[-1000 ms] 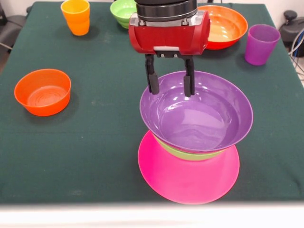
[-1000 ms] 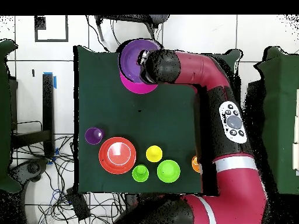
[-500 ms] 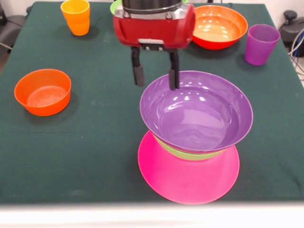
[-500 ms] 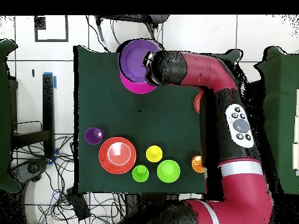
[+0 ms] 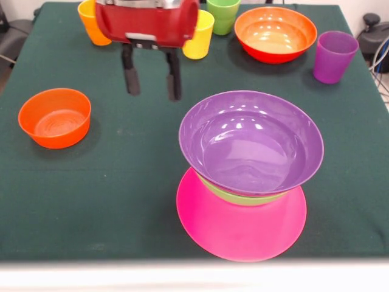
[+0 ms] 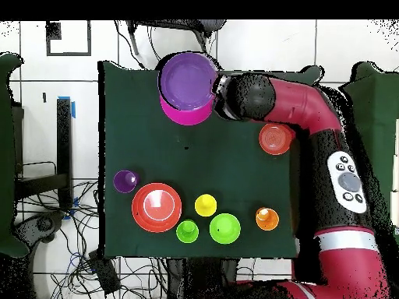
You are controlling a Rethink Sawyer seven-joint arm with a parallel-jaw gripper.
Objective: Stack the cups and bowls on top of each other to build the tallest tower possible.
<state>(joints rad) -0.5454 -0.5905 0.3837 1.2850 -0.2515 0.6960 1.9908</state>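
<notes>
while gripper (image 5: 152,79) hangs spread, yellow cup (image 5: 199,27) seemingly behind, orange bowl (image 5: 55,117) aside

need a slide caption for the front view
Open gripper beside a purple bowl stacked on a green bowl and a pink plate.

Shiny plastic bowls and cups on the green table
The wide purple bowl (image 5: 251,143) sits on a light green bowl (image 5: 243,196), on the big pink plate (image 5: 237,228).

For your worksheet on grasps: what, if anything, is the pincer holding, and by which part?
Nothing. The pincer hangs open and empty, beside the purple bowl.
</notes>
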